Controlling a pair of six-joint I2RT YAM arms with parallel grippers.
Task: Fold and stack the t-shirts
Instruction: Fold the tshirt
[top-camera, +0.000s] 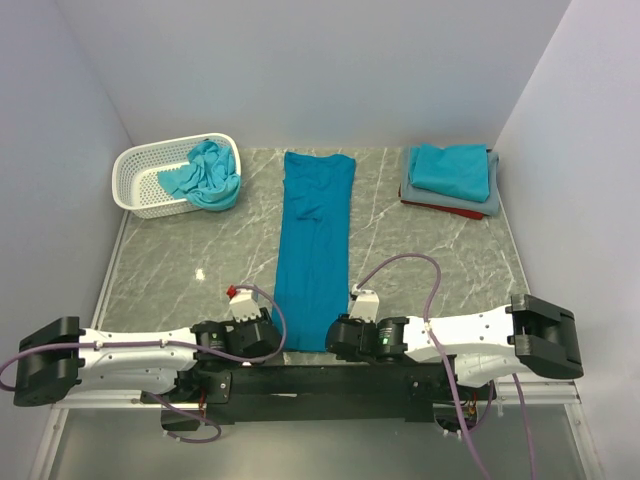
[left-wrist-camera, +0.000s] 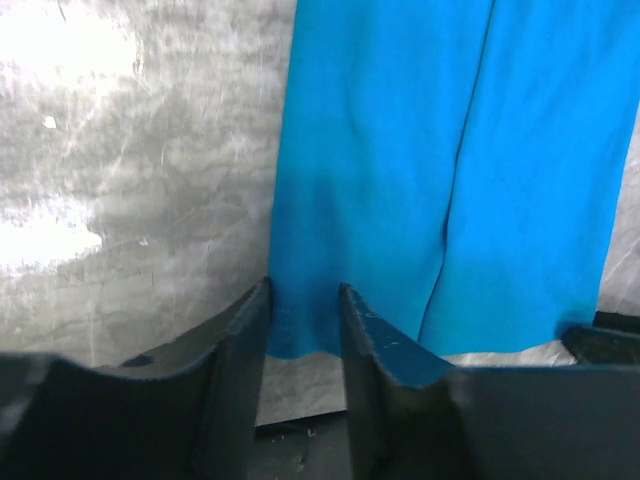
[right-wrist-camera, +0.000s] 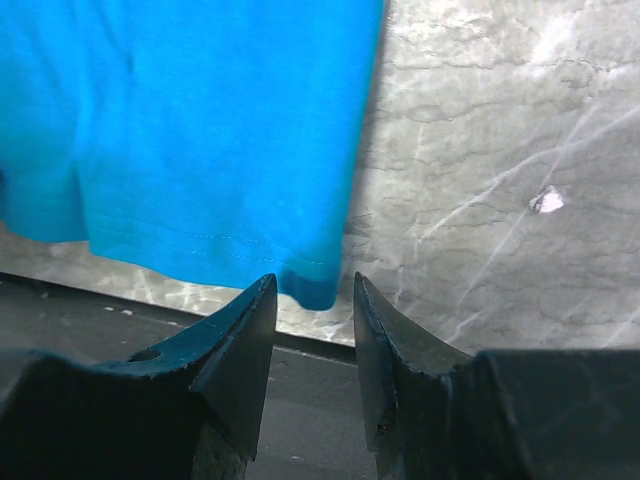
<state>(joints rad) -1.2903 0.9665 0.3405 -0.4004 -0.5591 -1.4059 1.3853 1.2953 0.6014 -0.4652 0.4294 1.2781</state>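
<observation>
The top camera looks down from high at 6 o'clock, over the whole table (top-camera: 240, 240). Both wrist cameras face 12 o'clock, very near; all views share the near hem of the blue shirt (top-camera: 315, 235).

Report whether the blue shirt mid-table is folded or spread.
Partly folded: the shirt lies flat as a long narrow strip, sides folded in, no sleeves showing, at full length.

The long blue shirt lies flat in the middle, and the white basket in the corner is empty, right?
No. The white basket is not empty: crumpled turquoise cloth sits in it, seen in the top view. The long blue shirt does lie flat in the middle.
</observation>
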